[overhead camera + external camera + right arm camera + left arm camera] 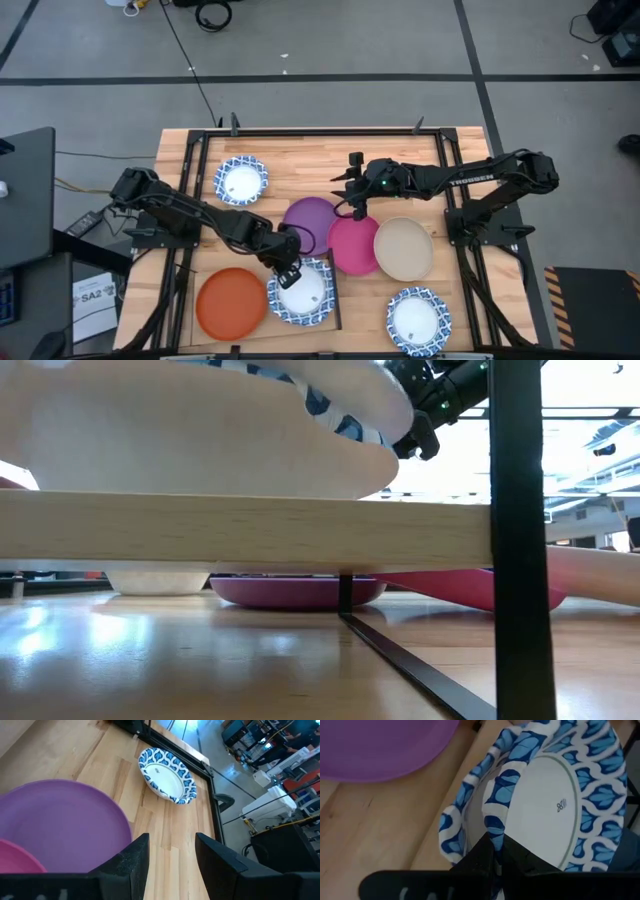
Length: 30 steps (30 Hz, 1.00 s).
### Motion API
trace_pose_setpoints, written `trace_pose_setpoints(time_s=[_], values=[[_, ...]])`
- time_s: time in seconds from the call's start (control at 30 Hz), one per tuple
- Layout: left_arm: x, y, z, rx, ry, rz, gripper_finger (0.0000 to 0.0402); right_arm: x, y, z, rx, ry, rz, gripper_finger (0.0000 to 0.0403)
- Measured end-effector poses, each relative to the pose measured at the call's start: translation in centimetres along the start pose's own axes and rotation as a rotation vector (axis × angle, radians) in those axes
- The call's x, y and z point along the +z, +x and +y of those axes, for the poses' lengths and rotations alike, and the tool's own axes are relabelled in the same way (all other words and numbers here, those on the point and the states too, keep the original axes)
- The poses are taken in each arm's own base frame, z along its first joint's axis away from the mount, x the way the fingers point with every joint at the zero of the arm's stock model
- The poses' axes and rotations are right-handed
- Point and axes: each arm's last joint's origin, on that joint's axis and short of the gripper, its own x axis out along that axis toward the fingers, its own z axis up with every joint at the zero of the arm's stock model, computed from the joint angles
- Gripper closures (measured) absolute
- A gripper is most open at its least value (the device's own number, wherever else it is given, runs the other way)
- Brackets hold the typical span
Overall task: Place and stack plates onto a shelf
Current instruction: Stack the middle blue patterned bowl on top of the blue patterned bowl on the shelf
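Two white plates with blue patterned rims are stacked on the shelf (333, 318), next to an orange plate (232, 302). The lower plate (454, 820) sits on the panel. The upper one (555, 800) lies tilted over it, with my left gripper (290, 274) shut on its rim. My right gripper (355, 203) hangs open above the purple plate (312, 220) and the magenta plate (352, 245), touching nothing. In the low view the stack (200, 430) rests on the shelf's pale front edge (250, 530). My left gripper pinches the upper plate's blue rim (495, 827) between its two fingers (485, 857), on the plate's far-left side. The fingers slant down from the table's far left. The plate tilts, its held side raised over the lower plate; whether its other side rests there is hidden.
A beige plate (404, 248) lies right of the magenta one. One blue-rimmed plate (241, 180) sits at the far left of the slatted tabletop, another (418, 320) at the near right. A dark frame post (518, 540) stands close in the low view.
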Motion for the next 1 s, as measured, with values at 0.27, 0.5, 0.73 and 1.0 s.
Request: trace_pose_setpoints(time_s=[0.27,0.5,0.73,1.0], values=[[0.0,0.0,-0.1,-0.004,0.0,-0.003,0.0331,0.0,0.0,0.0,0.0,0.0,-0.001,0.0238],[0.0,0.0,-0.1,-0.008,0.021,0.001,0.0272,0.0,0.0,0.0,0.001,0.0,0.0,0.0238],[-0.1,0.0,-0.1,-0.03,0.041,0.033,0.026,0.0,0.0,0.0,0.001,0.0,0.0,0.0238],[-0.2,-1.5,-0.2,-0.059,0.024,0.013,0.026,0.0,0.0,0.0,0.001,0.0,0.0,0.0238]])
